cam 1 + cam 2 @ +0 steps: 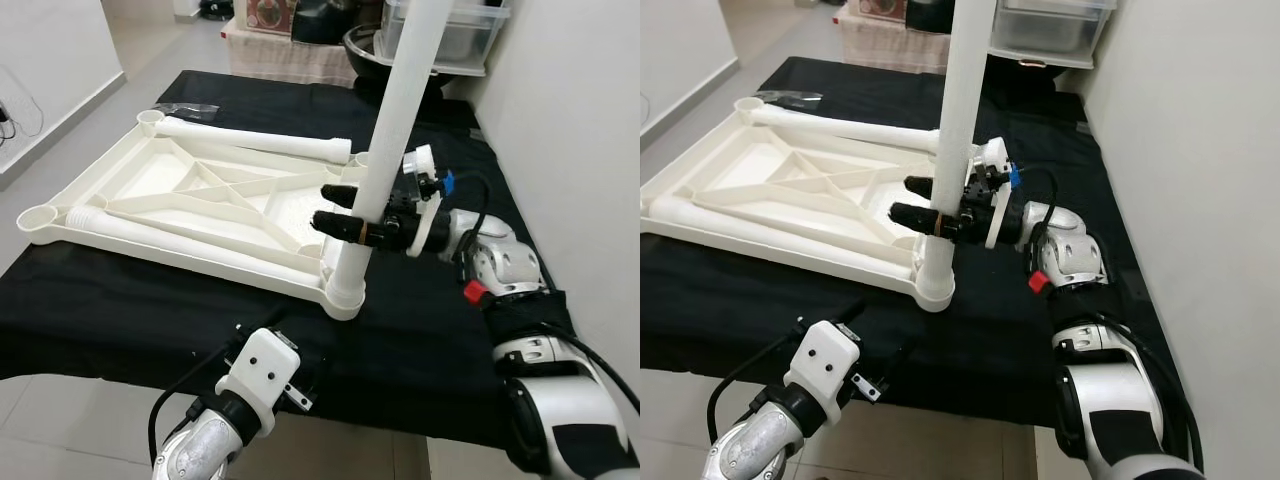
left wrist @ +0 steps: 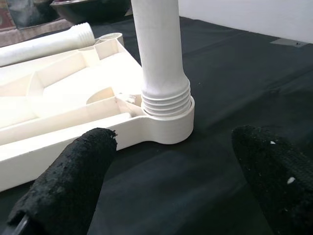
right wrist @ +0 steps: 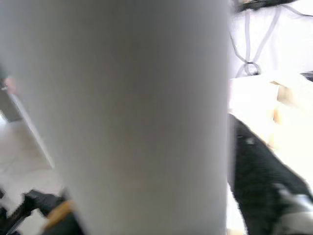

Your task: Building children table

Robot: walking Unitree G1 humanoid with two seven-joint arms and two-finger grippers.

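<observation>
With the white plastic table top lying upside down on the black cloth-covered surface, I've got one long white plastic leg tube standing upright in the near corner socket. My right gripper is clamped across that tube a little above the socket, one black finger on each side. My left gripper hangs low by the near edge of the cloth, fingers spread apart and holding nothing, pointed at the socket.

From the left wrist view I can see the ribbed thread at the foot of the tube with several rings showing above the collar, so I judge the leg isn't fully seated yet. To do this well I'd keep the tube dead vertical, turn it in short bites, and press down lightly so the thread doesn't cross. The frame could skid on the cloth; bracing the corner with the left gripper looks sensible.

Two more white leg tubes lie flat along the frame's far and near-left edges, waiting for the other round sockets. Beyond the surface sits a dark round bowl and a clear plastic storage bin; I can't make out what's inside either.
</observation>
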